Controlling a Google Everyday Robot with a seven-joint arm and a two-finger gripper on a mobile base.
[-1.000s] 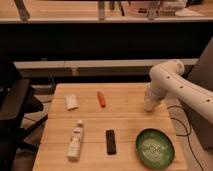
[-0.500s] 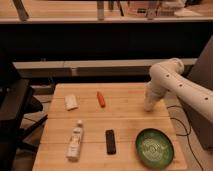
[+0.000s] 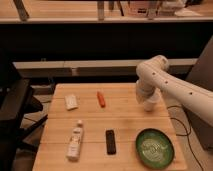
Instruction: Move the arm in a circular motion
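Here your arm (image 3: 172,86) bends in from the right, cut off at the view's edge, gripper (image 3: 149,104) pointing down over the table (image 3: 125,122); spread or closed, you can't tell.
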